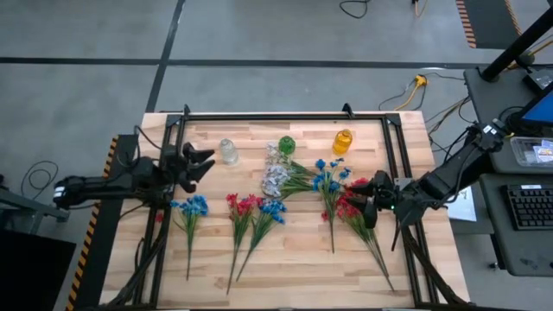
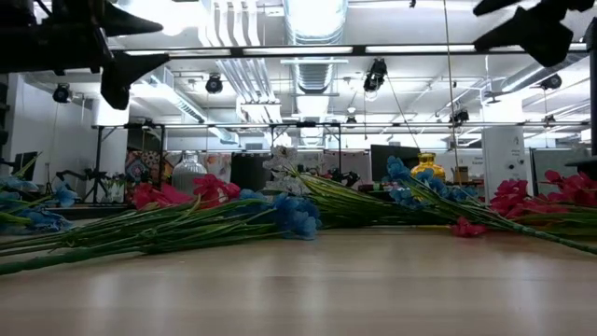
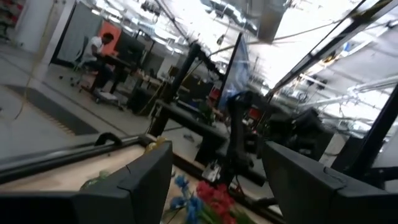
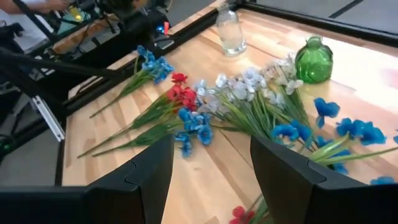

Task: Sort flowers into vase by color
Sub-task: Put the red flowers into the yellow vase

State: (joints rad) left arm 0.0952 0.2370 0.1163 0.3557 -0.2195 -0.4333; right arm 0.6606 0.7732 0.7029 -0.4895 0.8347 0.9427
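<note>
Flower sprays lie flat on the wooden table: a blue one, a red one and a blue one at left, a white bunch in the middle, and blue and red sprays at right. My left gripper hovers open above the table's left side, near the clear vase. My right gripper hovers open over the red spray at right. In the right wrist view its fingers frame the white bunch. The low view shows both grippers well above the table.
Three small vases stand in a row near the far edge: the clear one, a green one and a yellow one. A black frame rail borders the table. Bare wood lies along the near edge. A person sits in the room beyond.
</note>
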